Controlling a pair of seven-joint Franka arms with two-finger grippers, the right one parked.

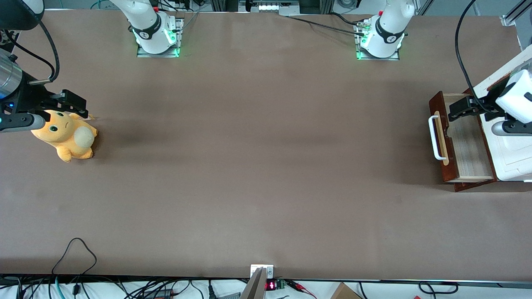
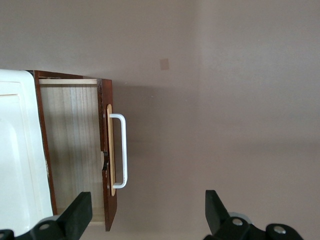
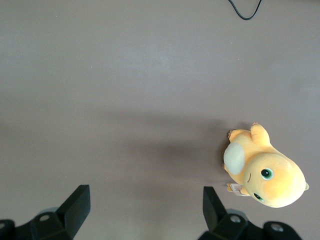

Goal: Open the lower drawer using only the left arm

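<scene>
Lower drawer (image 1: 467, 145) stands pulled out of its white cabinet (image 1: 515, 153) at the working arm's end of the table (image 1: 257, 166).

Claw (image 1: 459, 109) of the left arm (image 1: 513, 97) hangs spread wide and holding nothing above the drawer's light wood inside, just beside the dark red-brown front, apart from the white bar handle (image 1: 434, 137). An orange plush toy (image 1: 66, 135) lies toward the parked arm's end.

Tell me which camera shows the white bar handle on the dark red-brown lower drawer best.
The left wrist view: the white bar handle shows whole, on the pulled-out lower drawer, with the open gripper above it. The front view shows it smaller, beside the gripper. The right wrist view shows only table and a plush toy.
</scene>
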